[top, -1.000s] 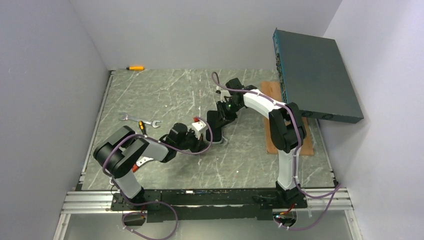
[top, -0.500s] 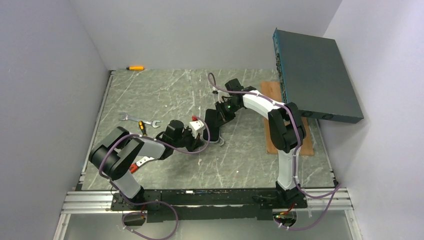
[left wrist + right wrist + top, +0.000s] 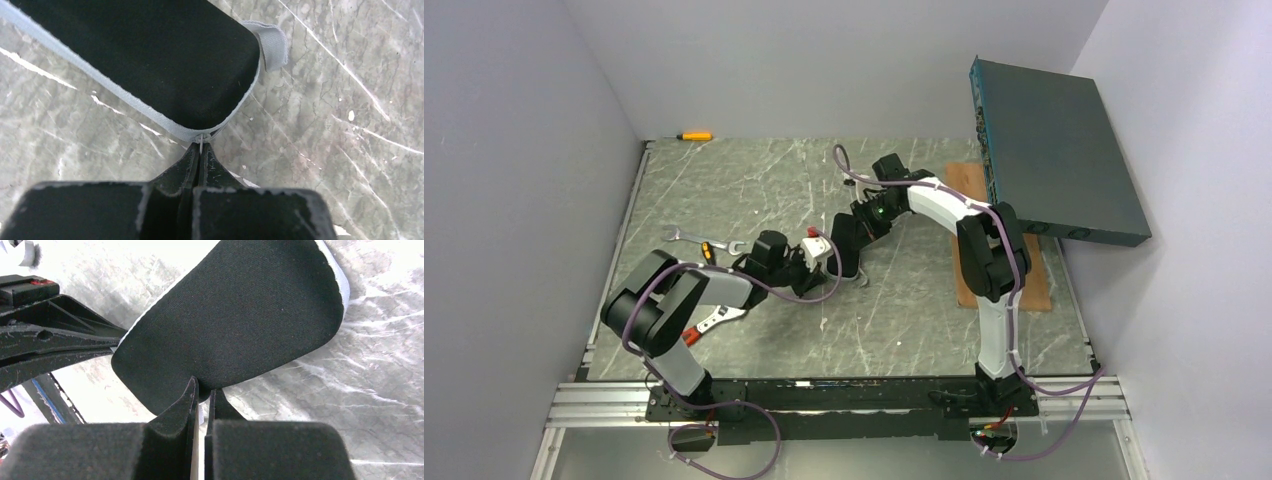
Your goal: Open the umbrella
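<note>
The umbrella (image 3: 846, 256) is a short black oblong bundle with a pale grey edge band, lying mid-table between both arms. In the left wrist view the umbrella (image 3: 150, 55) fills the top, and my left gripper (image 3: 200, 148) is shut on a small metal pull at its near rounded end. A grey strap loop (image 3: 274, 45) hangs off its right corner. In the right wrist view my right gripper (image 3: 202, 390) is shut on the near edge of the umbrella (image 3: 235, 325). In the top view the left gripper (image 3: 820, 262) is at its left end and the right gripper (image 3: 856, 234) at its right side.
A large dark teal flat box (image 3: 1054, 150) leans at the right wall over a wooden board (image 3: 969, 270). A wrench (image 3: 686, 237) and a small screwdriver (image 3: 709, 252) lie behind the left arm. An orange-handled screwdriver (image 3: 692, 135) lies at the far left edge.
Both grippers and the umbrella bundle between them have shifted a little to the left and away from the bases. The left stays shut on it, and the right has closed on it.
</note>
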